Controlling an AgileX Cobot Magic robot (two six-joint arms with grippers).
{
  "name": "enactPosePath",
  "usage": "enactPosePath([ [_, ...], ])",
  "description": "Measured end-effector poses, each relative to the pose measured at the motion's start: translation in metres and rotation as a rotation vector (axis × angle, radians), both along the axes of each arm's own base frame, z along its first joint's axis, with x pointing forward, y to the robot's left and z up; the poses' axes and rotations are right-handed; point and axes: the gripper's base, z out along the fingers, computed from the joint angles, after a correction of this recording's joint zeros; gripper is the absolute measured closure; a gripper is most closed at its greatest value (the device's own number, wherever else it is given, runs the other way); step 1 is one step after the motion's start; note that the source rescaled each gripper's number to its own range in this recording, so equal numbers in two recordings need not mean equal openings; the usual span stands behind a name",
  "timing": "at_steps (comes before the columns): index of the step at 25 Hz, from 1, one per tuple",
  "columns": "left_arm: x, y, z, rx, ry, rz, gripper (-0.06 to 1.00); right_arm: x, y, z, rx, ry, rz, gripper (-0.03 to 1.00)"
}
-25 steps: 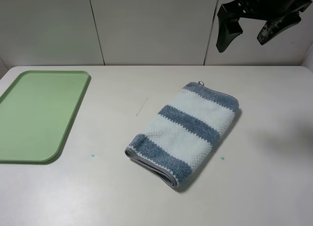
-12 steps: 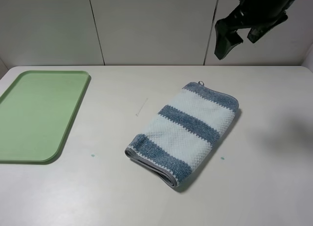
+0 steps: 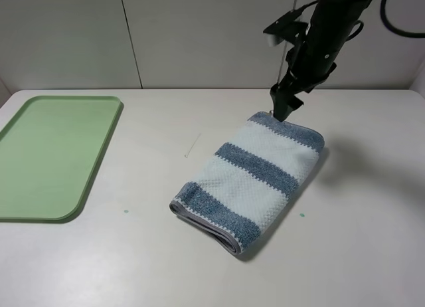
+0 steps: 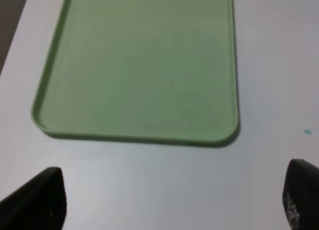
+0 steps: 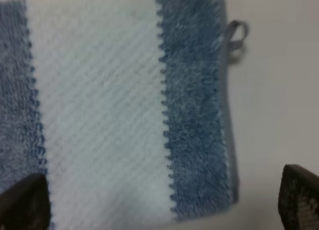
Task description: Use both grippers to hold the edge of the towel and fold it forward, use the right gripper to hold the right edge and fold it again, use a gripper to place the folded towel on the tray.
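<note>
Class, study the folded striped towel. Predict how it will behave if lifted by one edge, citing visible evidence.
Probably floppy: the towel is soft terry folded in layers, so loose layers would likely sag open. Its nubby pile should grip rather than slip. Lying flat, it seems unlikely to roll.

Towel [image 3: 251,176], ctr frame: wide slate-blue & white stripes w/ zigzag borders; thin grey hem [image 5: 227,120], small grey loop [image 5: 237,35]. Tray [image 3: 53,154], left: plain light green. Table [image 3: 372,240]: off-white, two tiny teal specks [image 3: 125,211]. Right gripper [image 3: 282,111], upper right: black. Wall [image 3: 199,34]: pale grey panels, dark seams
</note>
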Motion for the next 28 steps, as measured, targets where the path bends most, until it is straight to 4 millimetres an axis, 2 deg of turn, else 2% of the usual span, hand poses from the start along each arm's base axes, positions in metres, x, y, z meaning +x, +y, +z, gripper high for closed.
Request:
enactPosePath([
  [3,0.0,0.002,0.0,0.017,0.0,0.01,0.09,0.007,-0.003,-0.023,-0.019,0.045,0.001,-0.03],
  [6,0.0,0.003,0.0,0.031,0.0,0.017,0.09,0.013,-0.014,-0.036,-0.015,0.078,-0.026,-0.03],
  [11,0.0,0.004,0.001,0.039,-0.001,0.022,0.09,0.02,-0.027,-0.043,0.021,0.099,-0.025,-0.03],
  [21,0.0,0.004,0.001,0.046,0.0,0.024,0.09,0.045,-0.024,-0.042,0.045,0.063,-0.02,-0.03],
  [28,0.0,0.004,0.001,0.046,0.0,0.023,0.09,0.058,-0.044,-0.065,0.034,0.099,-0.068,-0.03],
])
